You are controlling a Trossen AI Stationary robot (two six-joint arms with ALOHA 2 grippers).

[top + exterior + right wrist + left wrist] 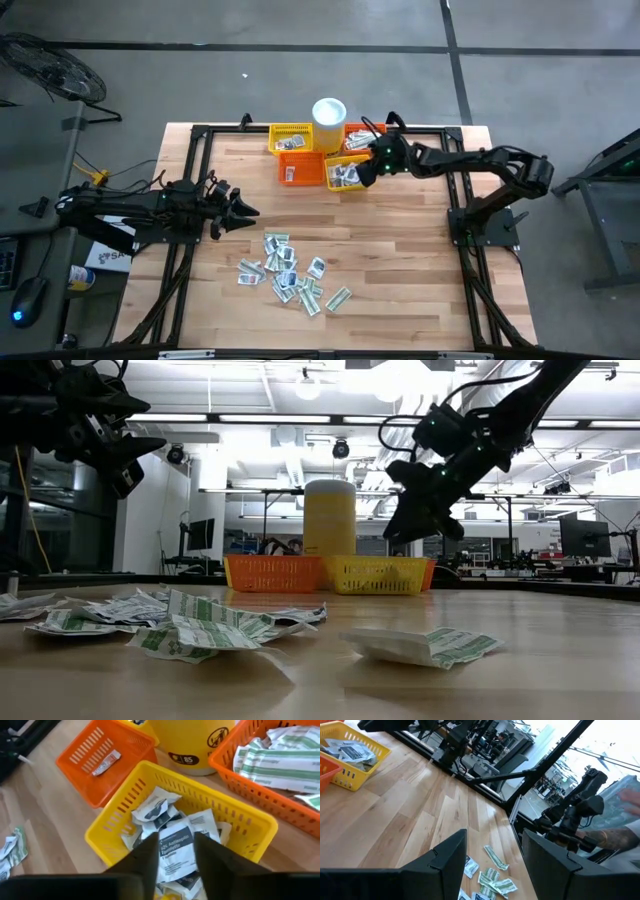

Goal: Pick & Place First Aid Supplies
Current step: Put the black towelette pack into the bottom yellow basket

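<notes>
Many small white, grey and green-striped sachets (290,275) lie flat in a loose pile on the wooden table near its front; they also show in the low view (190,625). My left gripper (245,210) is open and empty, in the air left of the pile; its wrist view (495,865) looks down on a few sachets (495,880). My right gripper (365,170) is open above a yellow mesh basket (112,832) at the back. White packets with dark print (175,845) lie in that basket, seen between the fingers (150,857).
Four small mesh baskets stand at the table's back: a yellow one (290,135), an orange one (297,168), the yellow one (345,175) under my right gripper, and an orange one (250,775) holding green-striped packets. A cylindrical cup (330,110) stands among them. Black frame rails run along the table's sides.
</notes>
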